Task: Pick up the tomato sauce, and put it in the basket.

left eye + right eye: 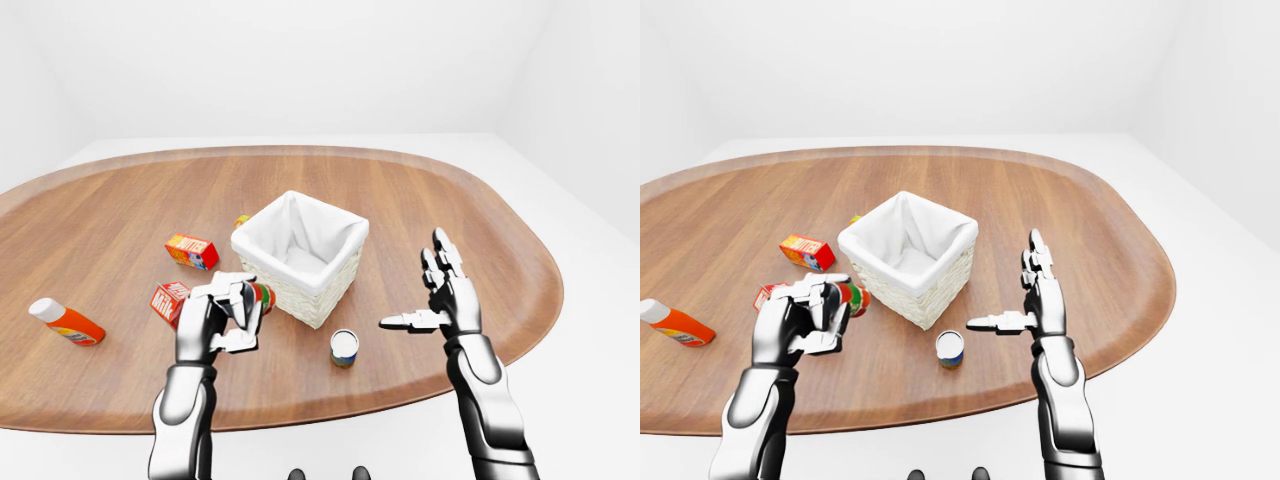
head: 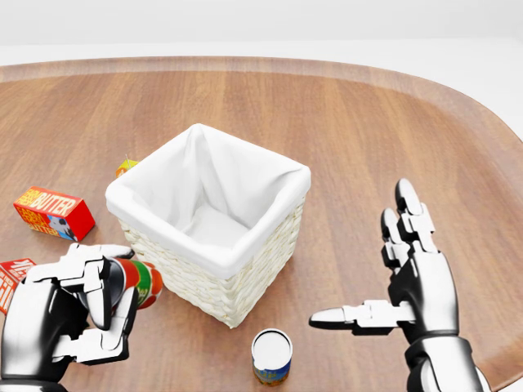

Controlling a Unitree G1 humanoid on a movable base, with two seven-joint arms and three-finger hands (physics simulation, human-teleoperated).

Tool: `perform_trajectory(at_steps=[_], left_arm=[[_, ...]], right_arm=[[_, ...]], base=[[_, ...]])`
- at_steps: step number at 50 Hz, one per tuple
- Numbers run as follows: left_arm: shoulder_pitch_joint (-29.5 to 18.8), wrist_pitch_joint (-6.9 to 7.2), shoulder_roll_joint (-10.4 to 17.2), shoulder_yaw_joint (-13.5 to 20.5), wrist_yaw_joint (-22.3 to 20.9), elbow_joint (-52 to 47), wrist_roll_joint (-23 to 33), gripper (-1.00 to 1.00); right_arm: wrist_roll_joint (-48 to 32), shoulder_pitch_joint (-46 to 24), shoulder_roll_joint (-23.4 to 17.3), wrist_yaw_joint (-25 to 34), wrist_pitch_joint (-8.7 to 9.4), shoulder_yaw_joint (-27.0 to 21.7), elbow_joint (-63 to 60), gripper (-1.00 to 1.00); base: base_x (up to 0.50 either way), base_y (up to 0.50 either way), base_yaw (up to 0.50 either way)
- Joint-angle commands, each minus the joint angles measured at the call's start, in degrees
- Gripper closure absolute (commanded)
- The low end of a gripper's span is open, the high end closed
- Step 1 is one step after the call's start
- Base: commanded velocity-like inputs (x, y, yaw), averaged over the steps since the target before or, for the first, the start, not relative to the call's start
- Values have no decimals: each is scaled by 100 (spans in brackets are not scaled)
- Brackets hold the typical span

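Beside the wicker basket (image 2: 214,260), the left hand (image 2: 69,318) grips the tomato sauce (image 2: 140,283) clear of the wooden table (image 2: 351,122); lifting it over the rim looks next. Right hand (image 2: 409,282) hovers splayed, empty. Only the eye views show an orange bottle (image 1: 62,322) far left.

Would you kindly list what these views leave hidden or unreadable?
- Tomato sauce: mostly covered by the left hand in the head view.
- Milk carton: cut by the head view's left edge and behind that hand.
- Small item: largely behind the basket.
- Can: label too small.
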Motion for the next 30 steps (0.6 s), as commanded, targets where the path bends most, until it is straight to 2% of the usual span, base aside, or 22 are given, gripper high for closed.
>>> perform_trajectory(at_steps=[1, 9, 10, 26, 30], left_arm=[[-111, 461, 3, 43, 157, -711, 112, 100], [-510, 835, 46, -70, 248, -801, 210, 100], [-559, 848, 54, -77, 261, -790, 218, 100], [-1376, 848, 160, -216, 412, -786, 286, 100], [-1831, 848, 216, -215, 477, -396, 281, 100]], right_arm=[[5, -26, -6, 2, 0, -7, 89, -100], [44, -71, -29, 4, 0, -55, 144, -100], [48, -75, -32, 2, 0, -58, 138, -100], [107, -125, -63, -7, 0, -129, 113, -100], [110, -119, -65, -12, 0, -130, 84, -100]], base=[[0, 0, 0], [0, 0, 0], [0, 0, 0], [0, 0, 0], [0, 0, 0]])
